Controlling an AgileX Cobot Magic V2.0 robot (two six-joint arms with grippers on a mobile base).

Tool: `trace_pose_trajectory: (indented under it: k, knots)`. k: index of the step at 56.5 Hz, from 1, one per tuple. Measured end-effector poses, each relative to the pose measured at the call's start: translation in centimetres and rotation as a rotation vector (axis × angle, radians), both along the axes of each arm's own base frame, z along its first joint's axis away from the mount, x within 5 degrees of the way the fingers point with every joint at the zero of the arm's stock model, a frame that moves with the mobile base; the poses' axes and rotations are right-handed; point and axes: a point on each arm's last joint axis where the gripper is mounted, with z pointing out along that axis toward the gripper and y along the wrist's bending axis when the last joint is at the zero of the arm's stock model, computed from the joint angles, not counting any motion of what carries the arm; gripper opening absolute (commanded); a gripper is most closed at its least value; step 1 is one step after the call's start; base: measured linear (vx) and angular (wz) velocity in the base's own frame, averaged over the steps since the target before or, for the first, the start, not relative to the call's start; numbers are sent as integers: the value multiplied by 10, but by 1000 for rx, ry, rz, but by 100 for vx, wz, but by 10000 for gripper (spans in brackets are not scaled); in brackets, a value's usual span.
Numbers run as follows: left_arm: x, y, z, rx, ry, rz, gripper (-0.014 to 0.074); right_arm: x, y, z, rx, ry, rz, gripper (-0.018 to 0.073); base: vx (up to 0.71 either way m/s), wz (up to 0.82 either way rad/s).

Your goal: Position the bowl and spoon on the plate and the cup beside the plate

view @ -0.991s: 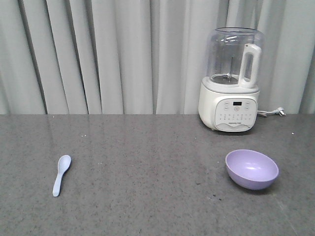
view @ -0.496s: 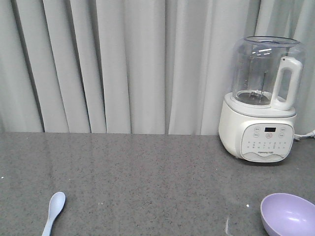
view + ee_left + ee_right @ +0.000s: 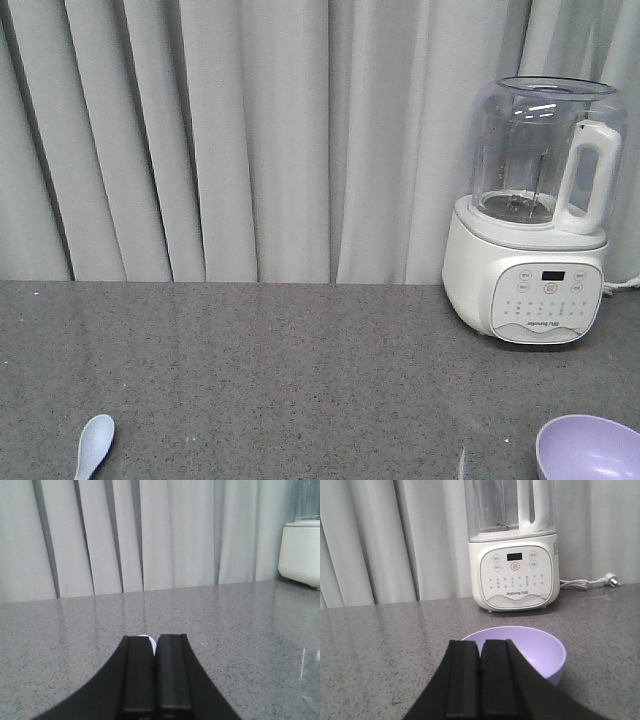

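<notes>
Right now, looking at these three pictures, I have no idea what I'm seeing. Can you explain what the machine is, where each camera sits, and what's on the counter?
This is a two-armed robot on a rolling base. One picture comes from a camera facing forward. The other two come from a camera on each wrist, looking out over that arm's end effector. The black shapes at the bottom of the wrist pictures are the left end effector and the right end effector. Both are shut and hold nothing. On the grey counter, a small pale spoon lies at the left of the front picture and a purple bowl sits at the right. A white blender stands farther back by the curtain. The right wrist camera looks straight at the bowl.
</notes>
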Motion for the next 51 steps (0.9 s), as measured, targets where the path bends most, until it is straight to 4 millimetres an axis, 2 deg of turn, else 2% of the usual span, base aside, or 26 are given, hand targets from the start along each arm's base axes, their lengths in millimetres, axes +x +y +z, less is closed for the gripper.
trace_pose_trajectory:
  k: [29, 36, 40, 44, 50, 51]
  knots:
    - [0, 0, 3, -6, -31, -3, 0, 0, 0, 3, 1, -35, -1, -6, 0, 0]
    - [-2, 0, 16, -108, -113, -19, 0, -1, 0, 10, -4, -112, -3, -6, 0, 0]
    - [-7, 1, 37, -194, -139, -29, 1, -3, 0, 20, -4, -115, -2, -6, 0, 0]
    - [-14, 3, 62, -200, -161, -27, 1, -11, 0, 51, -5, -153, -1, -6, 0, 0]
    - [-30, 7, 124, -126, -237, -6, 1, -27, -1, 114, -44, -245, -11, -6, 0, 0]
    - [-15, 5, 174, -57, -206, 15, 3, -24, -1, 171, -92, -285, -24, -6, 0, 0]
